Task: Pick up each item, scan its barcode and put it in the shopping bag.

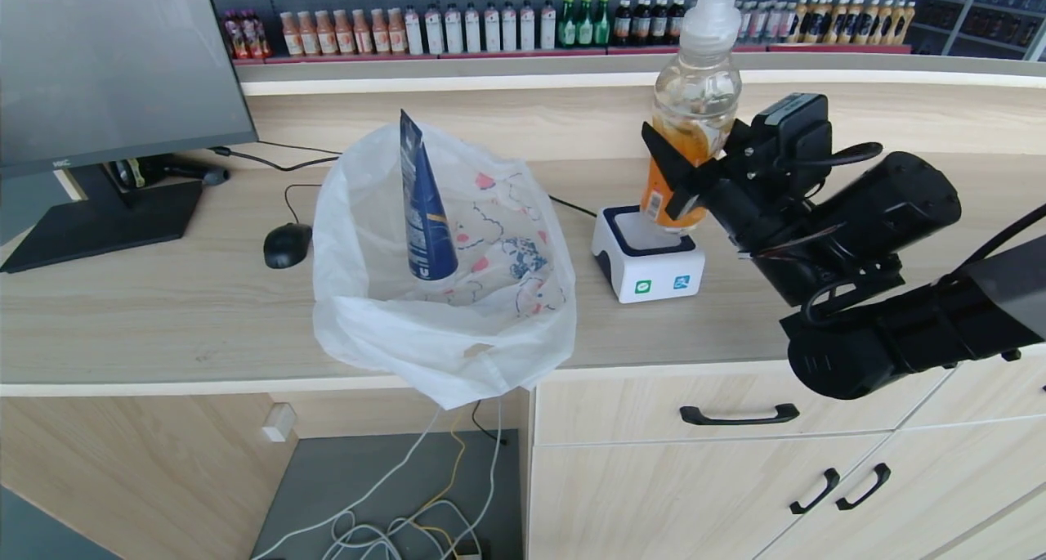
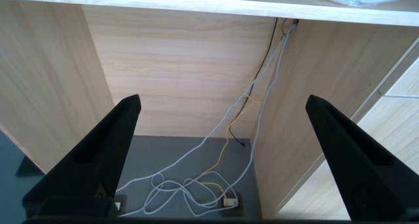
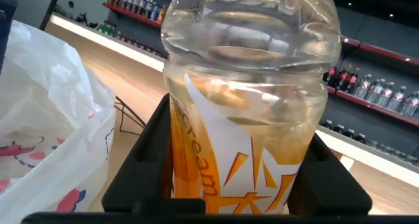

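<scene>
Step in hand: scan. The right gripper (image 1: 680, 176) is clamped on the bottle (image 1: 696, 94), fingers closed around its lower, orange-labelled half, with the clear upper half and cap sticking out above them. The scanner (image 1: 654, 270) sits directly under the gripper. The bottle base is over the scanner's top window, either touching it or just above; can't tell which.

Bottle orientation: long axis close to vertical, cap up, base down at the scanner, slight lean at most. A white patch low on the label, just under the fingers, looks like the barcode. It faces sideways toward the bag side, not down at the window.

Next move, as a judgement: if the code has not read, tip or rotate the bottle so that patch faces the window. Then carry it to the robot's left of the gripper, over the shopping bag (image 1: 458, 339), lower it and release. The bag mouth is open and near the gripper, just beside the scanner. A blue tube (image 1: 425, 217) already stands in the bag, nearly upright with its crimped end up, so the bottle should go down beside it.

The left gripper (image 2: 222, 152) has its jaws wide apart and holds nothing. It is held in front of the counter edge, facing the open bay with loose cables (image 2: 196, 185), well apart from the work.
</scene>
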